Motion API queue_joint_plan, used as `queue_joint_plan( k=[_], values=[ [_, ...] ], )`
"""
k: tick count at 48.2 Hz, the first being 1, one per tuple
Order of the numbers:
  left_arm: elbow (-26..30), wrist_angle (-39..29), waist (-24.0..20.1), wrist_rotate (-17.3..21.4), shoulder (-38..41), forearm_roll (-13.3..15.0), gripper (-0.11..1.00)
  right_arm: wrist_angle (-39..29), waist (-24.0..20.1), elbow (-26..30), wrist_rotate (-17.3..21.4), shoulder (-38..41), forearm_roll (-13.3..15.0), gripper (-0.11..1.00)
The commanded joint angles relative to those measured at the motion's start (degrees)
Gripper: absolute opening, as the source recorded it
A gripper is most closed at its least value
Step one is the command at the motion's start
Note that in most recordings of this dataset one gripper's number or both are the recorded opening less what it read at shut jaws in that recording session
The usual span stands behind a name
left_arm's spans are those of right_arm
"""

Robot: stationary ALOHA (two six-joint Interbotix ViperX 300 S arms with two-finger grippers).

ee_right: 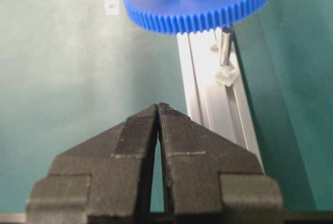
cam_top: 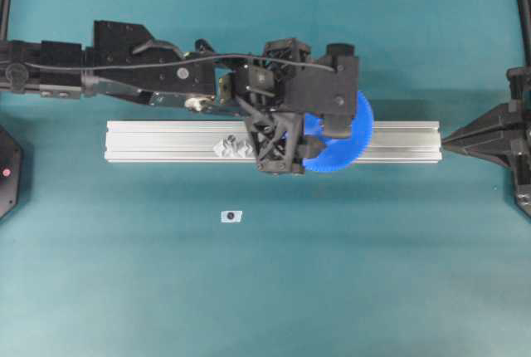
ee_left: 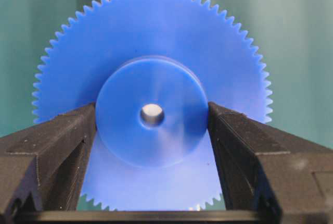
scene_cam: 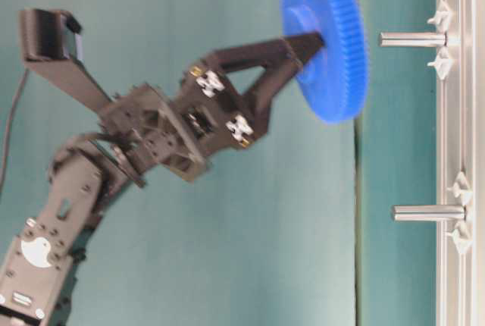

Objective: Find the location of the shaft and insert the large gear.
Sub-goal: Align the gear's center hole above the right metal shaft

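My left gripper [ee_left: 152,125] is shut on the raised hub of the large gear [ee_left: 151,67], a bright blue toothed disc. In the table-level view the gear [scene_cam: 322,38] is held face-on to the shaft [scene_cam: 413,39], level with it, with a small gap to the pin's tip. Something pale grey shows through the gear's centre hole [ee_left: 152,114]. In the overhead view the gear [cam_top: 344,141] and left gripper [cam_top: 315,139] cover the shaft. The right wrist view shows the shaft [ee_right: 225,47] under the gear's rim [ee_right: 197,13]. My right gripper [ee_right: 157,107] is shut and empty.
The aluminium rail [cam_top: 166,141] carries a second pin with close-set mounts [cam_top: 232,146], which also shows in the table-level view [scene_cam: 428,212]. A tiny white tag [cam_top: 231,216] lies in front of the rail. My right gripper [cam_top: 452,137] sits at the rail's right end.
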State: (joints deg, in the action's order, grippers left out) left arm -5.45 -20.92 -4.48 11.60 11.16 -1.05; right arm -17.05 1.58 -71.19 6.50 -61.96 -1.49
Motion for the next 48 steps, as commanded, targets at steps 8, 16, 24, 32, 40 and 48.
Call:
queue_joint_plan(
  k=[8, 16, 24, 32, 40, 48],
  values=[
    [4.31, -2.72, -0.18, 0.09, 0.70, -0.18, 0.73, 0.26, 0.18, 0.53, 0.53, 0.18, 0.26, 0.10],
    [6.33, -6.33, -0.97, 0.18, 2.55, -0.18, 0.73, 0.44, 0.35, 0.35, 0.53, 0.09, 0.62, 0.10],
    [8.44, -8.61, -1.05, 0.88, 5.98, -0.18, 0.73, 0.53, 1.05, 0.09, 0.53, 0.09, 0.62, 0.10],
    [9.84, -9.93, -1.05, 2.29, 8.61, -0.18, 0.73, 0.62, 1.05, 0.09, 0.53, 0.09, 0.62, 0.10],
    [10.20, -9.93, -1.49, 3.25, 9.05, -0.18, 0.73, 0.53, 1.14, 0.09, 0.53, -0.35, 0.62, 0.10],
    [10.28, -12.57, -2.99, 3.34, 8.79, -0.18, 0.73, 0.44, 1.14, -0.18, 0.53, -0.53, 0.70, 0.10]
  ],
)
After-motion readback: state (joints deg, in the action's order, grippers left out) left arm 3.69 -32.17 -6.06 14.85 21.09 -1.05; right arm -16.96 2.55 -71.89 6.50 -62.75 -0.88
